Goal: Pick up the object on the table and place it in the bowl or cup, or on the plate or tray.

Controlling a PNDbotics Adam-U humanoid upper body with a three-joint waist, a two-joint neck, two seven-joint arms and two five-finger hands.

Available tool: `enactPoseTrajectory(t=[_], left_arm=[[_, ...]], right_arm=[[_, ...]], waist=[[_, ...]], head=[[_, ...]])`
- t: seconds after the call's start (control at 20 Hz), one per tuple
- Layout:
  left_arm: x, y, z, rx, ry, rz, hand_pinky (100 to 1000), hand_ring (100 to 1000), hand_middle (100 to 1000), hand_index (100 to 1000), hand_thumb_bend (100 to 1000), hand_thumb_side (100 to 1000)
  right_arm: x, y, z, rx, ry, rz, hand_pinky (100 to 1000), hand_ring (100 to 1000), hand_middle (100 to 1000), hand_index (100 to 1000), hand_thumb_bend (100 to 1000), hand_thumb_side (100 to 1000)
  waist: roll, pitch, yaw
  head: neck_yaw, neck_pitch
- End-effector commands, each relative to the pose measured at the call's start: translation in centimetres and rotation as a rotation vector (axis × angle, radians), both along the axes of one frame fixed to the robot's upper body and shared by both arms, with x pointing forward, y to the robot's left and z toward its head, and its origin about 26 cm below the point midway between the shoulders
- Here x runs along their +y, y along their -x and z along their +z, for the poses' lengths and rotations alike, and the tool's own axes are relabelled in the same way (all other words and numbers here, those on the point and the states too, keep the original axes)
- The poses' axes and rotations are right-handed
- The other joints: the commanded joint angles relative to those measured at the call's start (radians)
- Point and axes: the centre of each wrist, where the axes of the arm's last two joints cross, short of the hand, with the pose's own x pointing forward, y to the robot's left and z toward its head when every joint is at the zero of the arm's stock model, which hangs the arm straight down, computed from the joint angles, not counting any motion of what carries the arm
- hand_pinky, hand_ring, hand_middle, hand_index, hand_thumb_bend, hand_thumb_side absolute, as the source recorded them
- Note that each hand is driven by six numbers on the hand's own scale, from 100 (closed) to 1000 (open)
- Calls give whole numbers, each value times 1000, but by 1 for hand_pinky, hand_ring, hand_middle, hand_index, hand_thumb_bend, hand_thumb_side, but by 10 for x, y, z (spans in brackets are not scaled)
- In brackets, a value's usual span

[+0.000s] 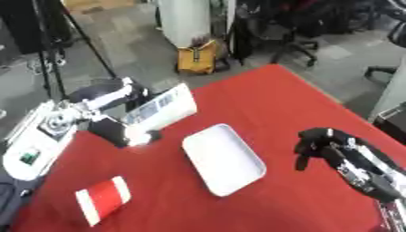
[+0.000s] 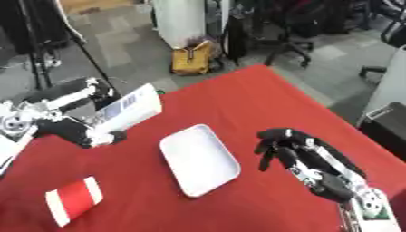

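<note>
Red cloth covers the counter [image 1: 269, 99], which lies askew in both views. Left hand [image 1: 127, 131] is up off the surface at the left side, fingers curled round a white box [image 1: 162, 108] with dark print on its face; the box is lifted and tilted, held clear of the cloth and left of the tray, not over it. White rectangular tray [image 1: 224, 159] sits flat near the middle of the counter, nothing in it. Red and white cup [image 1: 103, 199] lies on its side near the front left edge, well apart from the tray. Right hand [image 2: 277, 145] comes in from the lower right, held right of the tray with fingers bent downward and holding nothing, not touching the tray. Yellow bag [image 1: 196, 58] stands on the floor beyond the far counter edge.
</note>
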Motion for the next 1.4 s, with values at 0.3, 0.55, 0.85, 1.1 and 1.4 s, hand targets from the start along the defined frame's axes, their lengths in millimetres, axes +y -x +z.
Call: enactPoseTrajectory(t=[0.3, 0.55, 0.85, 1.1, 1.4], left_arm=[[-14, -4, 3, -168, -47, 1, 543, 409, 389, 588, 206, 321], [-17, -8, -6, -254, -58, -2, 550, 439, 421, 610, 368, 401], [-24, 1, 0, -425, -73, -78, 565, 470, 455, 628, 485, 432], [-30, -1, -17, -442, -179, -144, 583, 487, 471, 637, 462, 452], [-19, -15, -34, -425, -273, -153, 587, 492, 475, 641, 429, 462]], right_arm=[[12, 2, 22, -81, 17, 69, 528, 510, 626, 837, 100, 599], [12, 2, 24, -83, 19, 73, 528, 509, 626, 837, 100, 600], [12, 2, 24, -84, 18, 73, 529, 510, 626, 837, 100, 600], [13, 1, 24, -87, 14, 79, 529, 510, 627, 837, 100, 600], [15, 1, 26, -94, 15, 87, 529, 510, 627, 837, 100, 600]], waist=[[16, 6, -56], [22, 12, -67], [17, 13, -65], [13, 12, -74], [20, 20, -88]], head=[[15, -32], [11, -34], [6, -31], [11, -37], [12, -46]])
